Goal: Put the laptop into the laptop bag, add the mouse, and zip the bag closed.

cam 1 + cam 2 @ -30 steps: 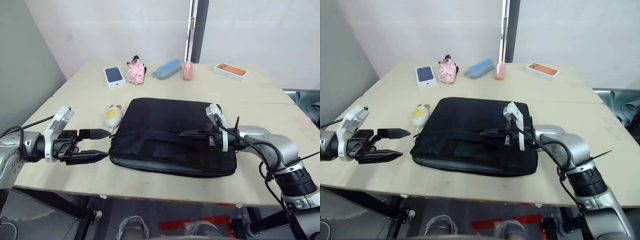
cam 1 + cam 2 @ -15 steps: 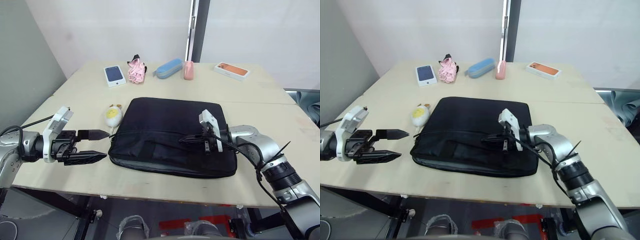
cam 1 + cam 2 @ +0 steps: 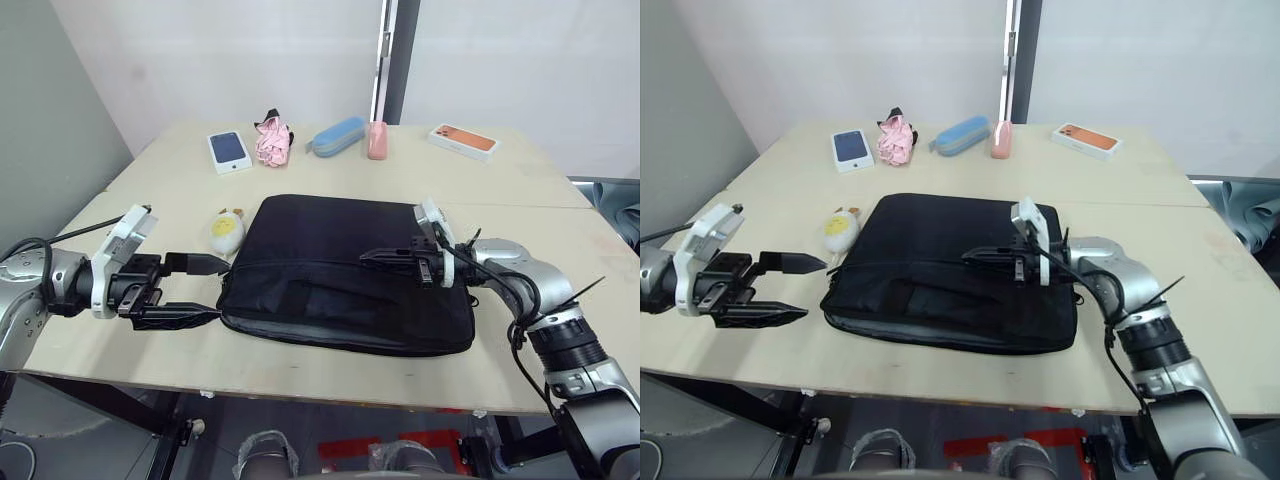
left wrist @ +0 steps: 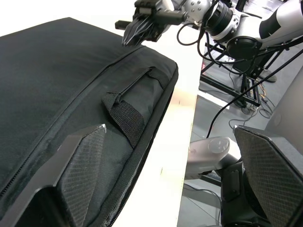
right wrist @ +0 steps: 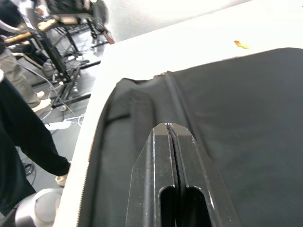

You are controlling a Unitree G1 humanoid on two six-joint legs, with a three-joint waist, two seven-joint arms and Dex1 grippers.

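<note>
With the laptop bag (image 3: 345, 275) lying flat mid-counter, its left end pointing at the wide-open left pincer (image 3: 196, 291), the right pincer (image 3: 378, 257), pressed together over the zipper line, should probably track that seam steadily

The laptop bag (image 3: 340, 275) is black all over, with a matt woven fabric, and its strap handle (image 4: 124, 118) shows a ribbed black webbing. Both grippers have black fingers: the left gripper (image 3: 208, 289) on a white and grey wrist, the right gripper (image 3: 378, 258) likewise with a white camera block. The table (image 3: 520, 190) is pale beige wood. On it lie a yellow-and-white plush toy (image 3: 226, 229), a white box with a dark blue phone picture (image 3: 229, 151), a pink crumpled bundle (image 3: 271, 142), a light blue case (image 3: 336, 137), a small pink object (image 3: 376, 141) and a white box with an orange picture (image 3: 462, 141). The wall behind is white.
</note>
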